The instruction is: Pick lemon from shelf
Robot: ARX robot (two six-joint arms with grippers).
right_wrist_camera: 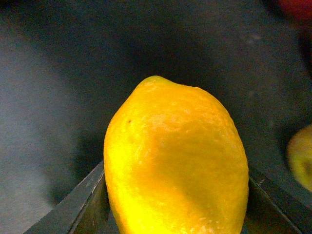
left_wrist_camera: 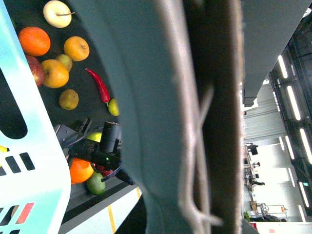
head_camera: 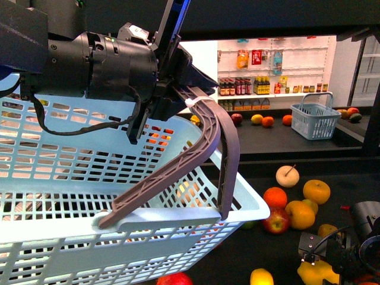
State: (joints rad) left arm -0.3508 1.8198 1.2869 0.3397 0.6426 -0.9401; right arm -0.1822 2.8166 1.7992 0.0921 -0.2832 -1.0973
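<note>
Right tool (right_wrist_camera: 175,222) low at near right, closed on small bright-yellow oval lemon (right_wrist_camera: 175,165). Dark fingers (right_wrist_camera: 83,207) pressed to both flanks of the fruit. Lemon over wide flat black metal tray of the shelf (head_camera: 347,175); resting or lifted, cannot tell. Second yellow fruit (head_camera: 261,277) near it on the left.

Left tool (head_camera: 189,98) high at left, clamped on grey-brown plastic handle (head_camera: 222,142) of pale-blue slotted plastic basket (head_camera: 71,178). Basket held up, filling the left half of the front view.

Further back on the tray, loose cluster: round orange (head_camera: 275,196), golden-orange round fruit (head_camera: 316,191), red-and-yellow apple (head_camera: 276,221), pale round fruit with stem (head_camera: 287,176). Long red chilli (left_wrist_camera: 99,85) close by, seen in the left wrist view.

Beyond, on a farther black tier, small blue basket (head_camera: 314,120), scattered fruit beside it. Farthest, white wall shelves of bottles (head_camera: 255,86).
</note>
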